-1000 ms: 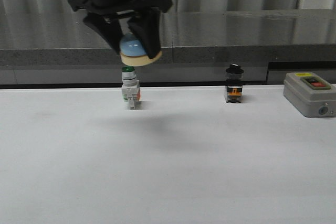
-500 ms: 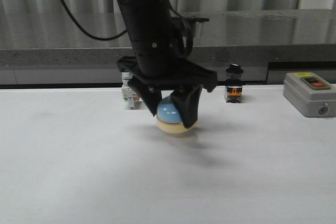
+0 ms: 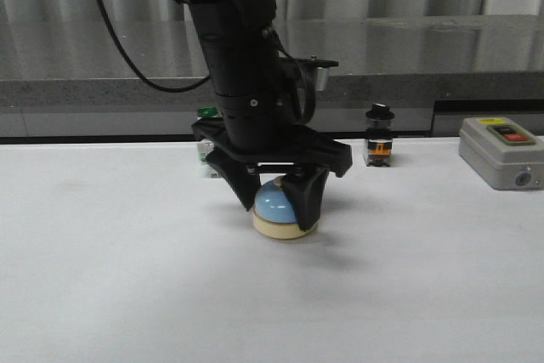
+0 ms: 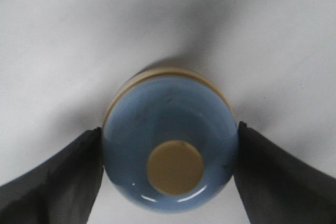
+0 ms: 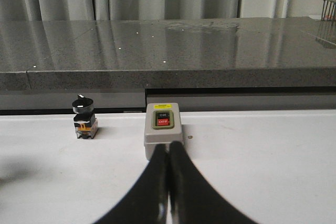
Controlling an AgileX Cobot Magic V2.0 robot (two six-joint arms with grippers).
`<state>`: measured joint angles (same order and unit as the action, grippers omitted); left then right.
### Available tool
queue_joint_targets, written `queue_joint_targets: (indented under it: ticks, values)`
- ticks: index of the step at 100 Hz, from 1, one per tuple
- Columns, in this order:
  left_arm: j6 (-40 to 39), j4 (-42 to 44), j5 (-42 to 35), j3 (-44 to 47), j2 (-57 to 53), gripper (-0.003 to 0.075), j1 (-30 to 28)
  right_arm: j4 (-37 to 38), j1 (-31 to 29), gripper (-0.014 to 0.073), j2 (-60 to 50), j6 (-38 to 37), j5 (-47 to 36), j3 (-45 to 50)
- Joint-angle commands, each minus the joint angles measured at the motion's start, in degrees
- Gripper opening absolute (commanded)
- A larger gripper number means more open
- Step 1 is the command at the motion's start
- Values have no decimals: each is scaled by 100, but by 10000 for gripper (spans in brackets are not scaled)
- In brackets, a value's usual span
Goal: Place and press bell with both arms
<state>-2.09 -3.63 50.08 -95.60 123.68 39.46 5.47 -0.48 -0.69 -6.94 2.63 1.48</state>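
Since the earlier frame, the left end effector has lowered the bell onto the tabletop, its fingers opening around the dome; the right end effector, fingers together, waits to press.

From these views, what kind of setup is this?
Likely a lab test bench: a plain white table carrying loose industrial controls, a grey on/off switch box and a black selector switch, beside the bell between the left gripper's fingers.

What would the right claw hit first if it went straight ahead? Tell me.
Probably the grey switch box: it sits directly beyond the shut right claw, just past its tips, though the gap between them is hard to judge.
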Motion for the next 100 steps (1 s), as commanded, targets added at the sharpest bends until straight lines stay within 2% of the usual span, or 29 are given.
queue_joint_targets:
  ticks: [1, 27, 43, 57, 73, 85, 100]
  values:
    - [-4, -77, -43, -143, -364, 508, 43, 35, -29, -60, -71, 14, -443, -81]
    - [-4, -77, 315, -404, -385, 505, 43, 35, -29, -60, -71, 14, -443, -81]
    - [-4, -77, 347, -536, -581, 456, 43, 35, -29, -60, -71, 14, -443, -81]
    - [-61, -10, 336, -536, -878, 342, 33, 35, -29, -60, -71, 14, -443, -81]
    - [-197, 121, 336, -536, -1230, 129, -63, 35, -29, -60, -71, 14, -443, -81]
    - [-375, 136, 361, -536, -1455, -2, -267, 35, -29, -60, -71, 14, -443, -81]
    - [-388, 136, 536, -536, -1748, -20, -675, 35, -29, -60, -71, 14, -443, -81]
